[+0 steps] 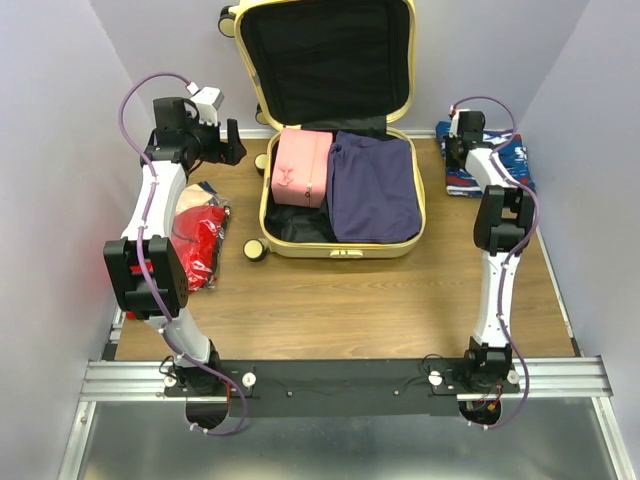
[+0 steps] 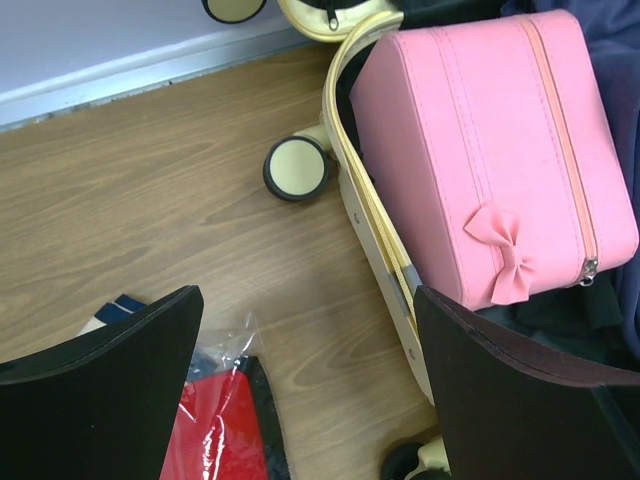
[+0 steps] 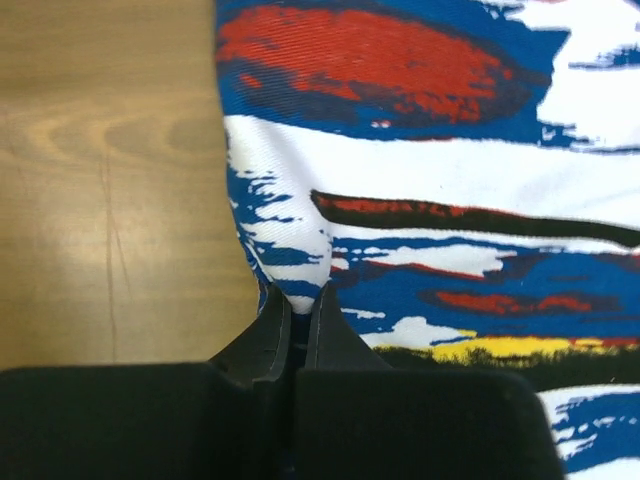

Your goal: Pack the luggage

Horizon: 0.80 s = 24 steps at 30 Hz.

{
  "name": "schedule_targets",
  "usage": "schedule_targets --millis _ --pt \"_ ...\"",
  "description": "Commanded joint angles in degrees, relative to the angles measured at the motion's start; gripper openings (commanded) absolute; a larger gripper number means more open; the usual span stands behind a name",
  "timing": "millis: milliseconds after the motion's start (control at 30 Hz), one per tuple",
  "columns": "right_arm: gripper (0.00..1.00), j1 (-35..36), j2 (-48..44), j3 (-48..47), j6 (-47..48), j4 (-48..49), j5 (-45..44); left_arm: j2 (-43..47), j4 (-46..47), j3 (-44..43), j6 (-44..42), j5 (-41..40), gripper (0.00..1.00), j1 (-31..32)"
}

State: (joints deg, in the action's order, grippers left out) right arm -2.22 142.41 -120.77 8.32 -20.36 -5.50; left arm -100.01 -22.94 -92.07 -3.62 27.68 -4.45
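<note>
One thin pinch: right tool point(image 3: 297, 296) clamps edge of patterned cloth point(image 3: 450, 180), far right; left tool point(image 2: 305, 300) spread, left of luggage point(image 1: 340, 250). Grip may slip, cloth unfolding on lift.

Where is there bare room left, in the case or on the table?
In the luggage, only the black lining at the near-left corner, in front of the pink pouch and beside the navy garment. On the table, the wide wood strip in front of the luggage. Crowded: red packet at left, patterned cloth far right.
</note>
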Motion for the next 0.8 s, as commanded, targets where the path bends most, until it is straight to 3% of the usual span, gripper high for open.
schedule_targets --millis 0,233,367,600,767 --pt "0.00 -2.9 -5.9 4.4 -5.5 -9.7 6.8 0.0 -0.4 -1.5 -0.2 0.4 0.96 -0.5" --pt "0.01 -7.4 -19.3 9.8 -11.5 -9.8 27.1 2.4 1.0 1.5 -0.5 1.1 0.96 -0.6" --pt "0.00 -7.7 -24.4 10.2 -16.6 -9.7 34.0 3.7 1.6 3.3 -0.6 1.5 0.96 -0.6" --pt "0.01 -6.5 -34.1 21.0 -27.6 -8.8 42.1 5.7 3.1 6.3 0.0 2.3 0.96 -1.2" --pt "0.01 -0.4 -39.8 26.6 -32.6 -4.8 43.5 6.1 4.2 7.5 0.7 3.1 0.96 -1.3"
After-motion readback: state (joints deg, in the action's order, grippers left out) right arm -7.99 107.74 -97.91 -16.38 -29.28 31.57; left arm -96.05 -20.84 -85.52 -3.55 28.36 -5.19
